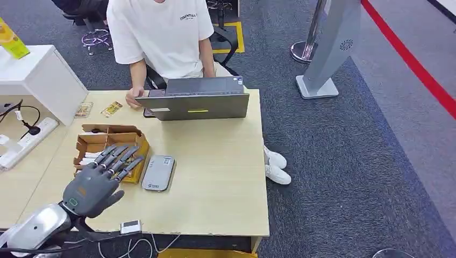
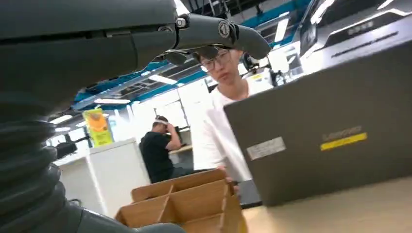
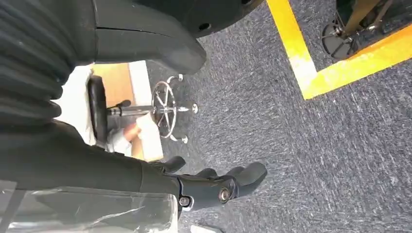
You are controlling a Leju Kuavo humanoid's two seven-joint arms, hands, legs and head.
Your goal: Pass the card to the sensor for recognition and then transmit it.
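My left hand [image 1: 99, 180] hovers over the near end of a brown cardboard divider box [image 1: 110, 134] on the wooden table [image 1: 215, 177], its fingers [image 1: 121, 157] stretched out flat and apart, holding nothing. White cards [image 1: 90, 157] lie in the box's near compartments, partly hidden by the hand. A grey card sensor [image 1: 158, 172] lies flat just right of the box. The left wrist view looks past my left hand [image 2: 97, 48] at the box [image 2: 184, 201]. My right hand [image 3: 97, 165] hangs over grey carpet, its fingers [image 3: 218, 187] loosely extended and empty.
A person in a white shirt [image 1: 158, 32] sits behind a grey laptop [image 1: 199, 105] at the table's far edge. Two small cards [image 1: 111, 109] lie near the far left corner. A power strip [image 1: 27, 141] and a white cabinet [image 1: 37, 80] stand at left.
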